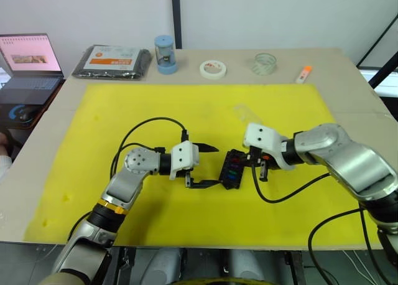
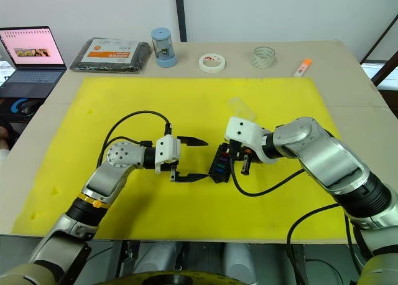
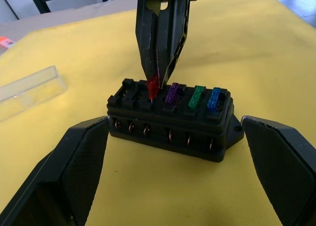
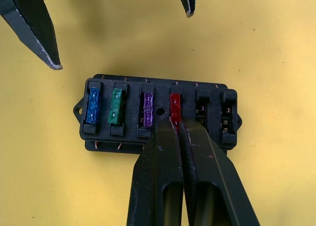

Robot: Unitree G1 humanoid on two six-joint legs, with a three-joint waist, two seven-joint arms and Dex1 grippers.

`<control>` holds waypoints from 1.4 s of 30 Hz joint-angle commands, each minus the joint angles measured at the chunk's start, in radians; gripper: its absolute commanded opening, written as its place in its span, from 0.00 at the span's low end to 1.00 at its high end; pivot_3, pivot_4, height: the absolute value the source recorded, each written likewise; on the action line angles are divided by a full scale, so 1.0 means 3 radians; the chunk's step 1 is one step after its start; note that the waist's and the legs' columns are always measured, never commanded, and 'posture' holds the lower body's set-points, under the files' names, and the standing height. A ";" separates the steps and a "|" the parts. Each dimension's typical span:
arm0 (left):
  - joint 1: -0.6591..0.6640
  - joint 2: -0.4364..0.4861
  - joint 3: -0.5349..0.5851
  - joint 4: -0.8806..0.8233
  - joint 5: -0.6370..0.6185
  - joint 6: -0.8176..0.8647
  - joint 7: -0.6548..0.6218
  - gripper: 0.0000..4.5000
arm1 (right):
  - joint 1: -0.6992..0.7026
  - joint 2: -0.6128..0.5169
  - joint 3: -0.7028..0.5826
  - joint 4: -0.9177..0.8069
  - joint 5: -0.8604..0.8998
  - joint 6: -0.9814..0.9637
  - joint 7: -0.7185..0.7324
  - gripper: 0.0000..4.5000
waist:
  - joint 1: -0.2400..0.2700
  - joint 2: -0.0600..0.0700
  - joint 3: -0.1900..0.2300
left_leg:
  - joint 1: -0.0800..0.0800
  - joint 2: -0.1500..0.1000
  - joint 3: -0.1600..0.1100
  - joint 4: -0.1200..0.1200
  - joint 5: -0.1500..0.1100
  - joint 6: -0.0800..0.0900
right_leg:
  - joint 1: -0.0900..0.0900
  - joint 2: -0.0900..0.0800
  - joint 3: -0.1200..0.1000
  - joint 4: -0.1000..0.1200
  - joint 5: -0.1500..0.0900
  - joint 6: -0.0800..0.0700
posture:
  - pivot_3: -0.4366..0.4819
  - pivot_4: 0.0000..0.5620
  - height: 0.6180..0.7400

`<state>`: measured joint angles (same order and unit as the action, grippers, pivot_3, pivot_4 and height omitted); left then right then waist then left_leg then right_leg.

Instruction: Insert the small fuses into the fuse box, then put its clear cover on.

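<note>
Carefully now: the right gripper [image 4: 174, 125] pinches a red fuse [image 4: 175, 106] at its slot in the fuse box [image 3: 170, 121]; press straight down. Spread wide, the left gripper [image 1: 210, 166] flanks the box.

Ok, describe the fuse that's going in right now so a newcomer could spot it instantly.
Find the yellow mat and the black fuse box near its middle. Four fuses stand in one row of slots: blue, green, purple, then red. The red fuse is the one pinched by the right end effector, beside two empty slots.
</note>
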<state>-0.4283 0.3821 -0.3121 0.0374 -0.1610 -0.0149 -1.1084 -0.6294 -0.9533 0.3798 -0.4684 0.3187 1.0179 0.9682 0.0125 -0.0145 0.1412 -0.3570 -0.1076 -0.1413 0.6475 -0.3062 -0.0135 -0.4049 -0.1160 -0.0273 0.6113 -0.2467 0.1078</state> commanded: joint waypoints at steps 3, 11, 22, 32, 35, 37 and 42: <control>-0.0034 0.0002 -0.0011 -0.0060 0.0000 -0.0050 0.0002 0.99 | 0.0016 0.0008 -0.0032 -0.0007 -0.0027 -0.0030 -0.0003 0.00 | 0.0000 0.0000 0.0000 | 0.0000 0.0000 0.0000 0.0000 0.0000 0.0000 | 0.0000 0.0000 0.0000 0.0000 0.0000 0.0000 | 0.48 0.27 1.00; -0.0035 0.0004 -0.0011 -0.0055 0.0005 -0.0052 0.0006 0.99 | 0.0019 0.0009 -0.0047 -0.0005 -0.0026 -0.0073 0.0001 0.00 | -0.0001 0.0000 0.0000 | 0.0000 0.0000 0.0000 0.0000 0.0000 0.0000 | 0.0000 0.0000 0.0000 0.0000 0.0000 0.0000 | 0.48 0.27 1.00; -0.0024 0.0011 -0.0004 -0.0056 0.0002 -0.0055 0.0006 1.00 | 0.0015 0.0016 -0.0058 -0.0003 -0.0024 -0.0107 0.0004 0.38 | 0.0001 0.0000 0.0000 | -0.0001 0.0000 0.0000 0.0000 0.0000 0.0000 | -0.0001 0.0000 0.0000 0.0000 0.0000 0.0000 | 0.48 0.27 1.00; -0.0029 0.0026 -0.0002 -0.0050 -0.0005 -0.0050 -0.0008 1.00 | -0.0021 0.0089 -0.0207 0.0046 0.0074 -0.0216 0.0061 0.38 | 0.0001 0.0000 0.0000 | -0.0001 0.0000 0.0000 0.0000 0.0000 0.0000 | -0.0001 0.0000 0.0000 0.0000 0.0000 0.0000 | 0.48 0.27 1.00; -0.0039 0.0024 -0.0003 -0.0043 -0.0007 -0.0048 -0.0009 1.00 | -0.0022 0.0070 -0.0236 0.0062 0.0077 -0.0260 0.0088 0.38 | 0.0002 0.0000 0.0000 | -0.0002 0.0000 0.0000 0.0000 0.0000 0.0000 | -0.0001 0.0000 0.0000 0.0000 0.0000 0.0000 | 0.48 0.27 1.00; -0.0042 0.0021 -0.0003 -0.0041 -0.0008 -0.0045 -0.0009 1.00 | -0.0012 0.0056 -0.0260 0.0069 0.0076 -0.0295 0.0112 0.38 | 0.0001 0.0000 0.0000 | -0.0001 0.0000 0.0000 0.0000 0.0000 0.0000 | -0.0001 0.0000 0.0000 0.0000 0.0000 0.0000 | 0.48 0.27 1.00; -0.0043 0.0020 -0.0002 -0.0042 -0.0013 -0.0038 -0.0010 1.00 | -0.0023 0.0042 -0.0351 0.0061 0.0141 -0.0291 0.0184 0.38 | 0.0001 0.0000 0.0000 | -0.0001 0.0000 0.0000 0.0000 0.0000 0.0000 | -0.0001 0.0000 0.0000 0.0000 0.0000 0.0000 | 0.48 0.27 1.00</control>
<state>-0.4283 0.3884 -0.3121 0.0374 -0.1606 -0.0148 -1.1096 -0.6239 -0.9300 0.3205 -0.4359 0.3473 0.9433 1.0124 0.0128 -0.0145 0.1412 -0.3575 -0.1076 -0.1414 0.6474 -0.3062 -0.0135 -0.4053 -0.1160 -0.0273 0.6112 -0.2467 0.1078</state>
